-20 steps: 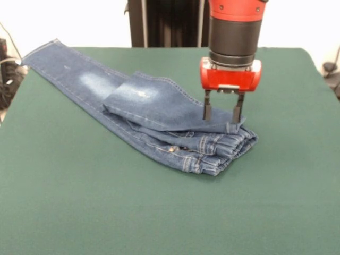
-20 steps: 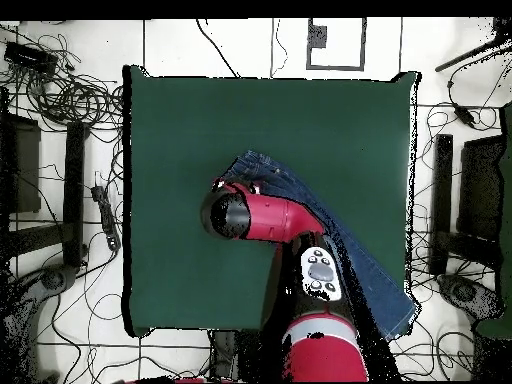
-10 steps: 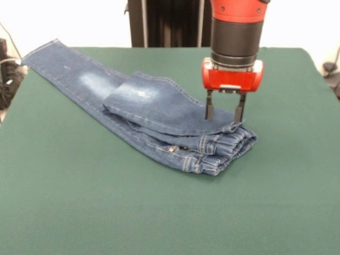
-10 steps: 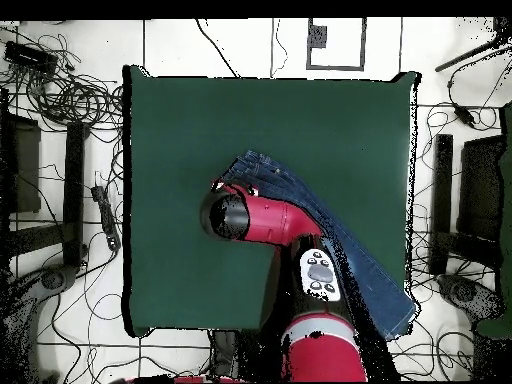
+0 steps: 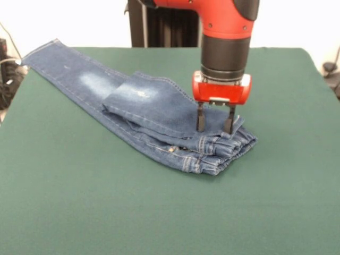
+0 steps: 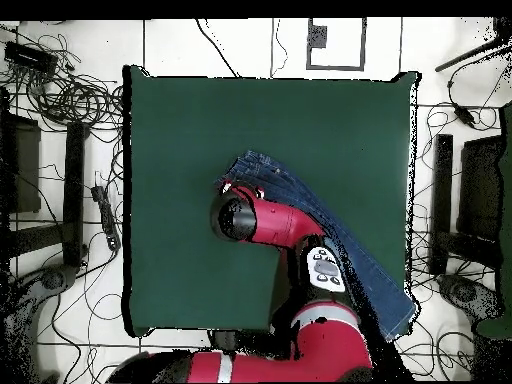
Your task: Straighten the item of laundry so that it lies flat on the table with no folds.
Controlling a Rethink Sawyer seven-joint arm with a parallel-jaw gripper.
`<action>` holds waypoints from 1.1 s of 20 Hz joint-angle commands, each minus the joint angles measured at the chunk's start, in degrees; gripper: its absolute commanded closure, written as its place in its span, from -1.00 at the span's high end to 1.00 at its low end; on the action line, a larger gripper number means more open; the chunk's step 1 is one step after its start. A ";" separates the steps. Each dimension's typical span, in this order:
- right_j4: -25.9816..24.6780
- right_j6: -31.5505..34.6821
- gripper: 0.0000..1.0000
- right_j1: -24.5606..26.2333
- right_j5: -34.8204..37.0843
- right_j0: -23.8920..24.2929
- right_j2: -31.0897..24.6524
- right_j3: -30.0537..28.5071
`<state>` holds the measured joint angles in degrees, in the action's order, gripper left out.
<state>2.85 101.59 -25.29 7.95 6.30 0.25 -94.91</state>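
The blue denim jeans (image 5: 159, 109) lie folded on the dark green table (image 5: 106, 212). One leg runs to the far left corner. The other leg is doubled back over it, and the gathered waistband (image 5: 231, 146) bunches at the right. My gripper (image 5: 214, 125) points straight down, open. Its two black fingertips (image 5: 200, 123) rest on the top denim layer just behind the waistband. In the overhead view the red arm (image 6: 270, 222) covers the gripper and part of the jeans (image 6: 375, 275).
A black pedestal (image 5: 164, 24) stands behind the table's far edge. Cables and stands (image 6: 70, 100) lie on the floor around the table (image 6: 180, 130). The jeans leg end hangs near the table corner (image 6: 400, 320).
The gripper has shifted a little left in the front view and come down until its tips sit on the top layer. The arm has come down with it. The jeans have hardly moved.
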 commanded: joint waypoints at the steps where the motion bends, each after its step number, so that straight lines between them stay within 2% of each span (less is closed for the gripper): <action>1: 2.40 11.35 1.00 4.86 -1.59 0.05 -6.00 -1.41; 9: 3.36 10.96 1.00 3.28 0.56 -1.10 -5.92 -1.55; 15: 1.74 8.96 1.00 3.44 0.55 -1.78 -5.11 -0.20; 16: 0.71 7.81 -1.00 3.47 0.57 -2.26 -4.44 0.42; 22: 1.50 8.42 -1.00 3.62 2.09 -3.08 -3.14 0.61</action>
<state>3.31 101.59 -24.86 6.79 5.60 0.22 -94.80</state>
